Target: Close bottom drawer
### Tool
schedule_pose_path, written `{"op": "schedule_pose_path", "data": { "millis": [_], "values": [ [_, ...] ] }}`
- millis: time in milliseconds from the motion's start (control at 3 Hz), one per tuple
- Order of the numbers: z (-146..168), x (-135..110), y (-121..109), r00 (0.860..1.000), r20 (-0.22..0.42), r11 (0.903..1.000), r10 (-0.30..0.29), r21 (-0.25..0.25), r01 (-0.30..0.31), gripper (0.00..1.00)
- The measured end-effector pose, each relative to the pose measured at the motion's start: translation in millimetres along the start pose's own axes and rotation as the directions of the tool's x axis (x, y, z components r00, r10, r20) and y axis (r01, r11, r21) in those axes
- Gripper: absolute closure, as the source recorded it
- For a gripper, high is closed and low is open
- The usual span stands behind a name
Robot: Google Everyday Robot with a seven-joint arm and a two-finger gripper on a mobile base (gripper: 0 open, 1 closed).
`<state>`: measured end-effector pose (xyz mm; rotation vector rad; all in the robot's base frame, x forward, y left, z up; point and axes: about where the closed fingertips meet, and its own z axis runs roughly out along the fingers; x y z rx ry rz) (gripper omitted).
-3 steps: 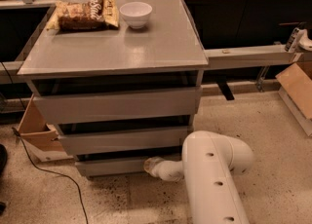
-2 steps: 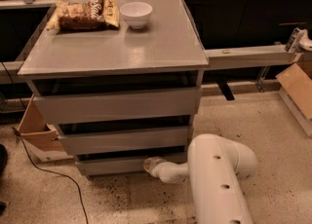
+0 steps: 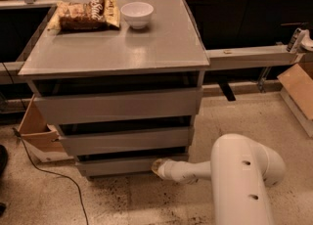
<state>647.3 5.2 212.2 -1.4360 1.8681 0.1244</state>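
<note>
Moving the gripper away from the bottom drawer [image 3: 117, 166], its front just ahead. Keeping gripper shut. Next, needing to keep backing away from the drawer.

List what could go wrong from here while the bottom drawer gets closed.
1. The gripper sits low at the right end of the bottom drawer front. An off-centre push may skew the drawer or let the gripper slip past the corner.
2. A hard push could nudge the whole cabinet, rattling the bowl and snack bag on top.
</note>
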Motion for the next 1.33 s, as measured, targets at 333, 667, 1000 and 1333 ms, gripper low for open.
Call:
{"op": "schedule_pose_path", "data": {
  "millis": [333, 667, 1000, 1333],
  "values": [
    [-80.4, -0.3, -23.0, 0.995, -0.047, 0.9943, 0.085, 0.069, -0.081, 1.00],
    [-141.3, -5.9, -40.6, 0.984, -0.111, 0.9827, 0.136, 0.141, -0.120, 1.00],
    [-155.1, 2.7, -5.5, 0.979, -0.143, 0.9876, 0.142, 0.088, -0.130, 0.96],
    [-155.1, 2.7, -5.5, 0.979, -0.143, 0.9876, 0.142, 0.088, -0.130, 0.73]
  ]
}}
